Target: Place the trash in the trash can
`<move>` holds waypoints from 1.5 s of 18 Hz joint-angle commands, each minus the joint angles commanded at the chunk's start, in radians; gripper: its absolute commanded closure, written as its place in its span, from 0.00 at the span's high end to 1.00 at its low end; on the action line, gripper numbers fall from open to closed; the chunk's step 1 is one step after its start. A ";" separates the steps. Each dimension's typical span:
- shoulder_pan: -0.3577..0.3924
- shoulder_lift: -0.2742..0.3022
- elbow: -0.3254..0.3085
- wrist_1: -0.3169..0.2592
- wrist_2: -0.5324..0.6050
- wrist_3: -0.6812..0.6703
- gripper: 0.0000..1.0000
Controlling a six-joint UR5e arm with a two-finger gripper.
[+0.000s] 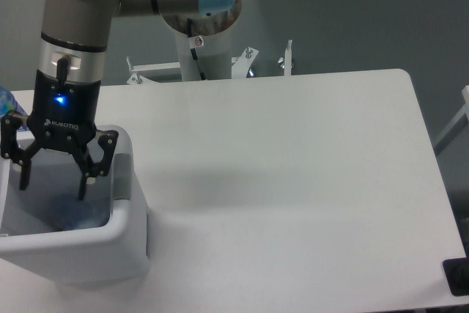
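The trash can (88,258) is a white rectangular bin at the table's front left corner. Inside it, on the bottom, lies the trash (72,215), a bluish clear crushed bottle seen only as a blurred shape. My gripper (53,181) hangs over the bin's opening, open, with its fingertips (83,187) spread wide high above the bottle and nothing between them. Part of the bin's inside is hidden by the gripper and the near wall.
An upright bottle with a blue label (4,100) shows at the far left edge, behind the bin. The white table (293,181) stretches to the right. The robot's base (201,42) stands behind the table's back edge.
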 joint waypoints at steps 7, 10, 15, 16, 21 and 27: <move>0.132 0.000 0.011 -0.002 0.134 0.121 1.00; 0.169 -0.002 0.002 -0.003 0.322 0.158 1.00; 0.244 0.000 -0.012 -0.035 0.403 0.312 1.00; 0.252 0.002 -0.011 -0.067 0.408 0.377 1.00; 0.310 0.046 -0.014 -0.228 0.474 0.653 1.00; 0.341 0.077 -0.043 -0.304 0.557 0.840 1.00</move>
